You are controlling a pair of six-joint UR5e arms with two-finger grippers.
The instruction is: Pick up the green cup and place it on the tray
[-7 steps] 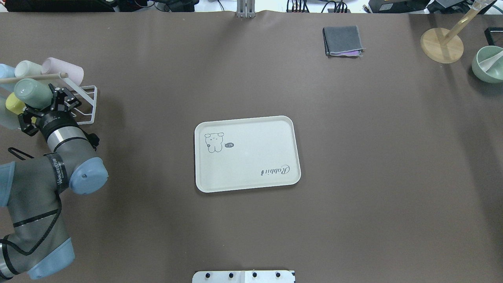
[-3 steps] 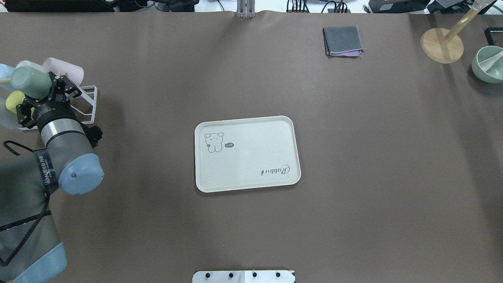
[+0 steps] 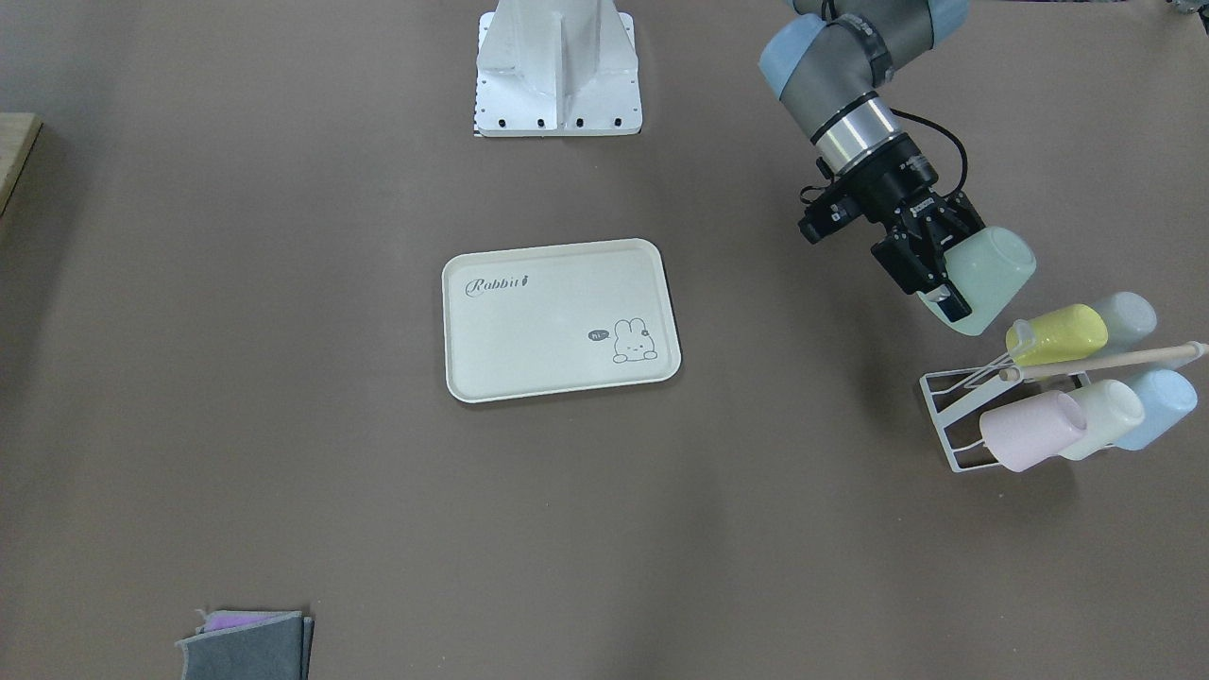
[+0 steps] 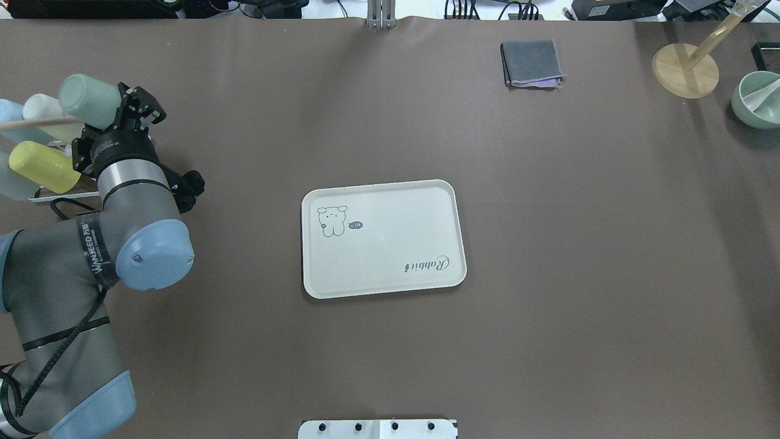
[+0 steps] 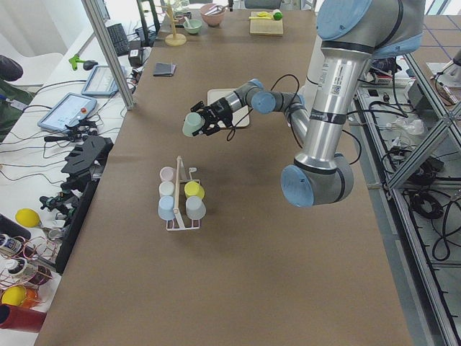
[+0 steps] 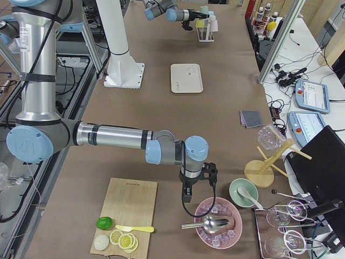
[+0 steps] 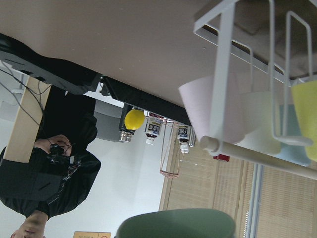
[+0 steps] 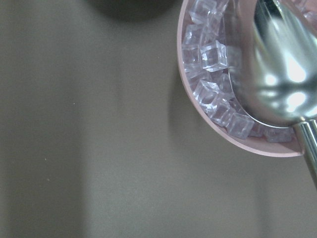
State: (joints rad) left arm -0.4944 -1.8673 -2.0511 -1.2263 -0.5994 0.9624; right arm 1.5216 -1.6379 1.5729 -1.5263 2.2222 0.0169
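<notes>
Beside the rack [image 3: 945,416], my left gripper [image 3: 945,269] is clamped on the green cup [image 3: 992,274], now lifted clear of the other cups [image 3: 1058,335], tilted over the bench [image 3: 283,472]. Pickup looks done; the tray [image 3: 548,331] waits well apart.

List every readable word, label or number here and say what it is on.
"Rabbit": grey script on the tray.
Speech bubble beside the tray's bunny: too small to read.
White lettering on the left arm's black band: too blurred to read surely.
Nothing else is legible.
</notes>
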